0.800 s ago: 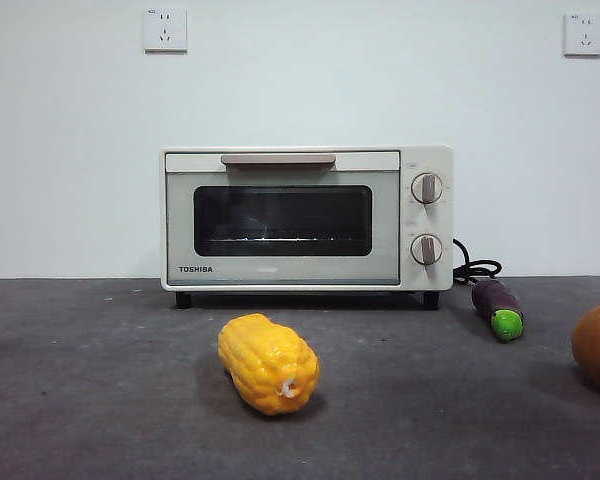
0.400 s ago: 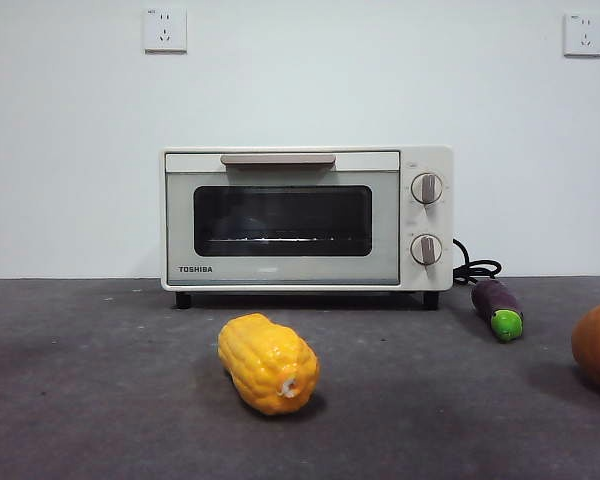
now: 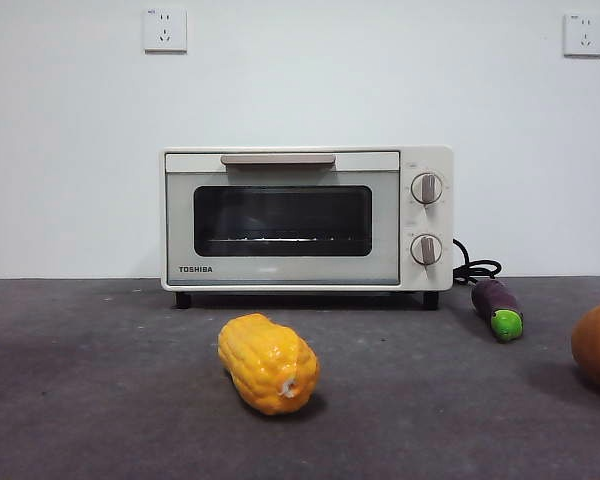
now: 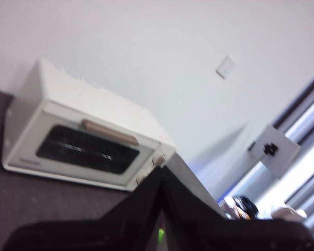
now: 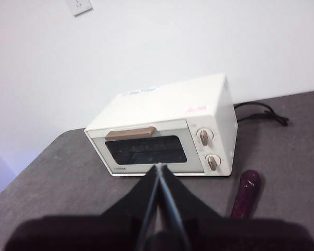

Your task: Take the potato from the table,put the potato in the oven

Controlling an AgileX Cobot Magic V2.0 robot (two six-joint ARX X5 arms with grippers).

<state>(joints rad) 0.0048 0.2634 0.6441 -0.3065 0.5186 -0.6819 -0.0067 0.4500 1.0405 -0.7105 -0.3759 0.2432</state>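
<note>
The potato [image 3: 599, 345], an orange-brown lump, lies on the table [image 3: 100, 400] at the far right, cut off by the picture's edge. The cream-white oven [image 3: 280, 220] stands at the back centre with its glass door closed. Neither arm shows in the front view. In the left wrist view my left gripper [image 4: 161, 172] is shut and empty, held high, with the oven [image 4: 83, 144] ahead of it. Raised above the table, my right gripper [image 5: 159, 168] is also shut and empty, facing the oven [image 5: 162, 136]. Neither wrist view shows the potato.
A bumpy yellow corn cob [image 3: 268, 363] lies in front of the oven, near the middle. A purple eggplant [image 3: 498, 308] with a green tip rests right of the oven, beside the black cord [image 3: 475, 268]; the eggplant [image 5: 246, 196] also shows in the right wrist view.
</note>
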